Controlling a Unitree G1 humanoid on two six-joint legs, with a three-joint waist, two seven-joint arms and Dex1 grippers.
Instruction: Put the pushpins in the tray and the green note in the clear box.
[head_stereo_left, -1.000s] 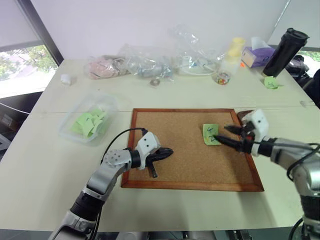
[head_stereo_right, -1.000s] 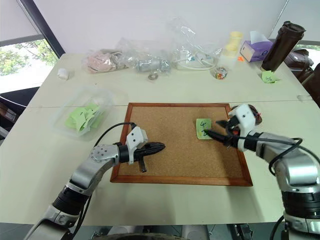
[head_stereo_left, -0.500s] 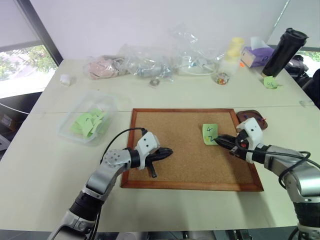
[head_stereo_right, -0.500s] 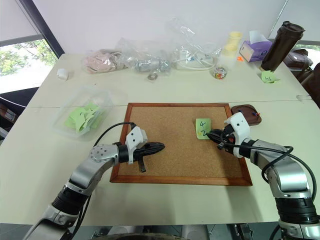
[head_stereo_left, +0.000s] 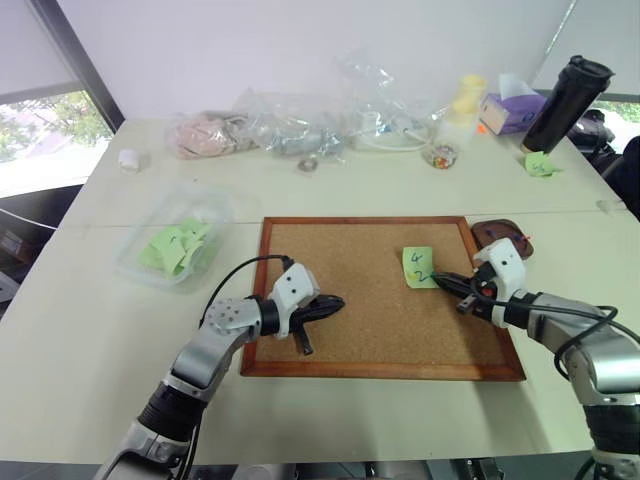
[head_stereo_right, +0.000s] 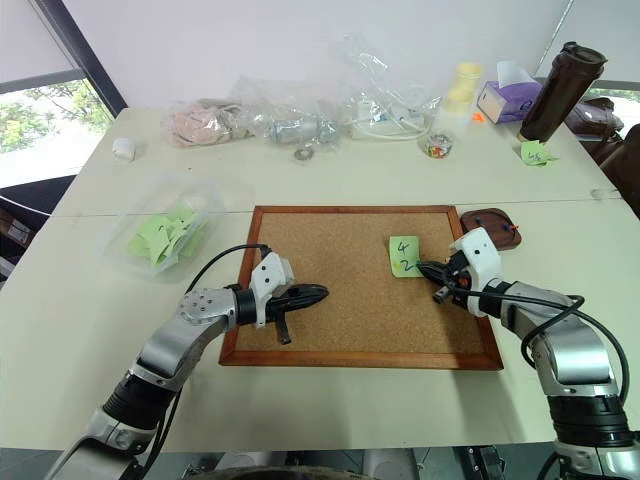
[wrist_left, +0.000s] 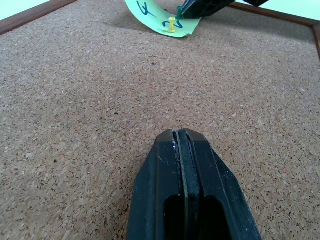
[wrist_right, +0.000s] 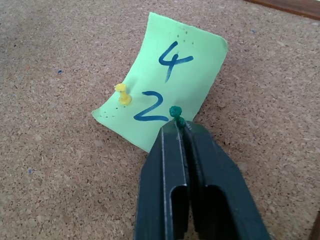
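Starting at the left of the bench (head_stereo_left: 90, 330), I see the clear box (head_stereo_left: 178, 249) already holding several green slips, well apart from the cork board (head_stereo_left: 370, 330). My left claw (head_stereo_left: 335, 302) hovers clenched and empty over the board's near-left part, its fingers pressed flat together in the left wrist view. Further right, the green note (wrist_right: 165, 95) marked 4 over 2 sits on the board, curling up at one edge, pinned by a yellow pushpin (wrist_right: 122, 95) and a green pushpin (wrist_right: 175, 113). My right claw (wrist_right: 181, 131) is clamped on the green pushpin's shaft just under its head. I judge the pins light, hard and slick, so they are best held low on the shaft and drawn straight out. The note is thin and floppy and would tear if dragged while the yellow pin holds it; I'd take it by the lifted edge. The brown tray (head_stereo_right: 495, 221) lies just beside the board's far-right corner, a short carry away.
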